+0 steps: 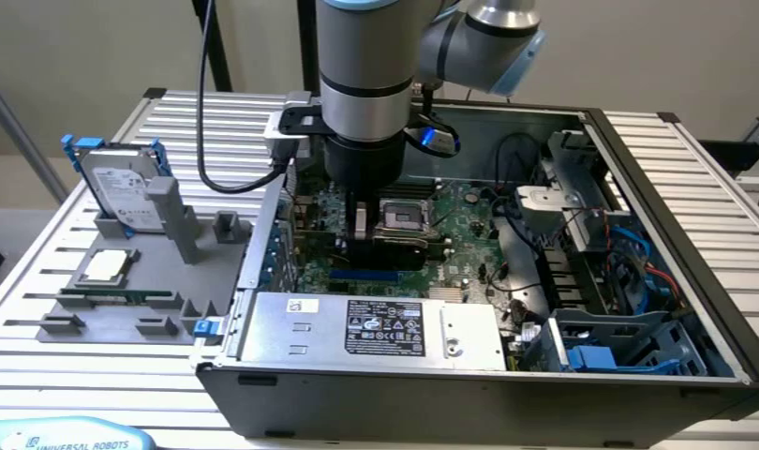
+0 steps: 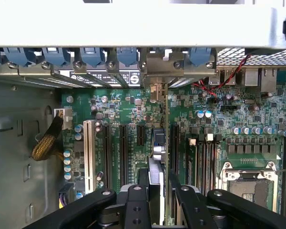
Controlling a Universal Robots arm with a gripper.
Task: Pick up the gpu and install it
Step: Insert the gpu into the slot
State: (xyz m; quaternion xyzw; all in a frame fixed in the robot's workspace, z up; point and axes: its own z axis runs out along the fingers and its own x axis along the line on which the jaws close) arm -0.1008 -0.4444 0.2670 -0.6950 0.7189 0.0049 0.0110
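In the wrist view the gpu (image 2: 158,160) stands edge-on between my black fingers (image 2: 136,202), a thin card running over the motherboard's expansion slots (image 2: 124,148). Its silver bracket (image 2: 157,64) sits at the case's rear slot openings. My gripper (image 2: 158,202) is shut on the card. I cannot tell whether the card's lower edge is in a slot. In the exterior view my gripper (image 1: 361,234) reaches straight down into the open computer case (image 1: 679,187), low over the green motherboard (image 1: 468,220) beside the CPU socket (image 1: 402,217).
A grey fixture (image 1: 117,309) on the exterior view's left holds a hard drive in a blue frame (image 1: 120,187) and a small square CPU chip (image 1: 109,265). The power supply (image 1: 367,328) lies at the case's near edge. Cables and drive bays (image 1: 604,272) crowd the case's right side.
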